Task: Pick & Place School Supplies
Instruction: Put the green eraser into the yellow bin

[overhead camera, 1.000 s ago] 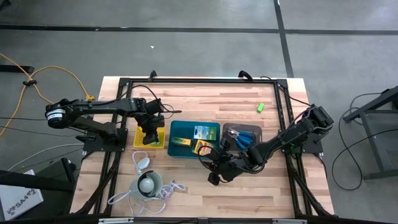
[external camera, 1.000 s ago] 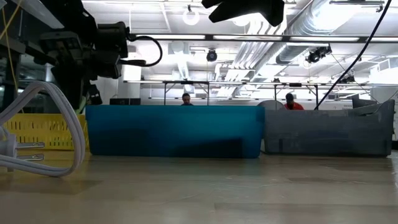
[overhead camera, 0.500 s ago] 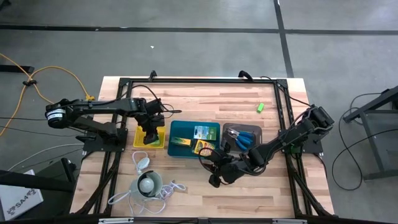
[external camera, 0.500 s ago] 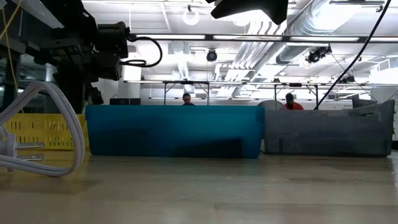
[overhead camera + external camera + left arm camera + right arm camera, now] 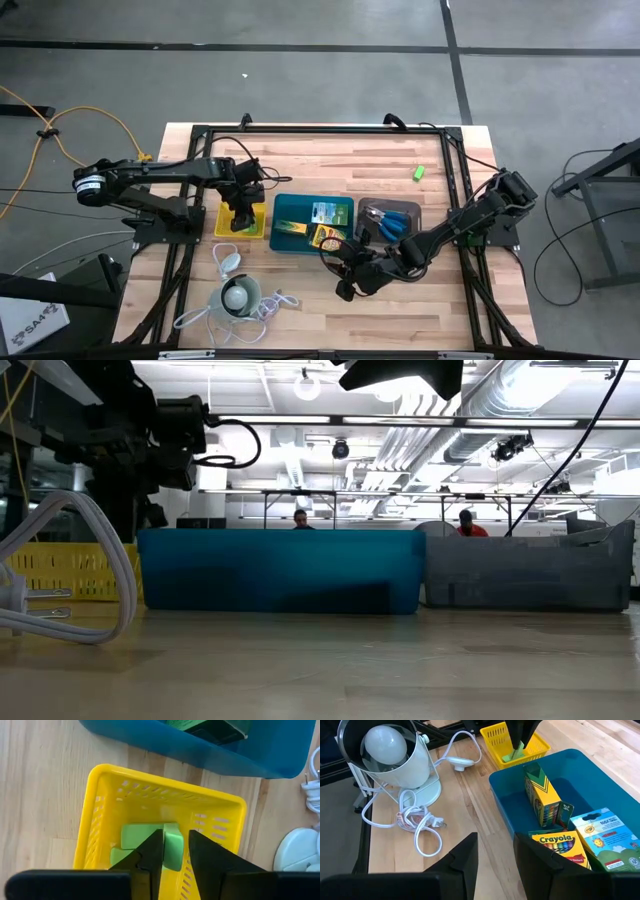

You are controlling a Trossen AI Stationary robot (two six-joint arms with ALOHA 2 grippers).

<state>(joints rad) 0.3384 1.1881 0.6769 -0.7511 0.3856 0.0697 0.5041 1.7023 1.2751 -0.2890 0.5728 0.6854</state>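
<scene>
Left hand (image 5: 175,855) reaches down into yellow tray (image 5: 102,800), straddling green block (image 5: 172,845).

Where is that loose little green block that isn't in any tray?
The green block lies alone on the bare wood at the table's far right, beyond the grey tray.

2 dark cabled arms (image 5: 180,172)

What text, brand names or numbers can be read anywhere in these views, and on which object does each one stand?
"Crayola": on the yellow crayon box lying flat in the teal tray.
"100": on the blue-and-white flat pack beside it; the rest of that line is too small to read.
Upright yellow-and-green crayon box: no readable print.
Lamp, yellow basket: no text.
</scene>
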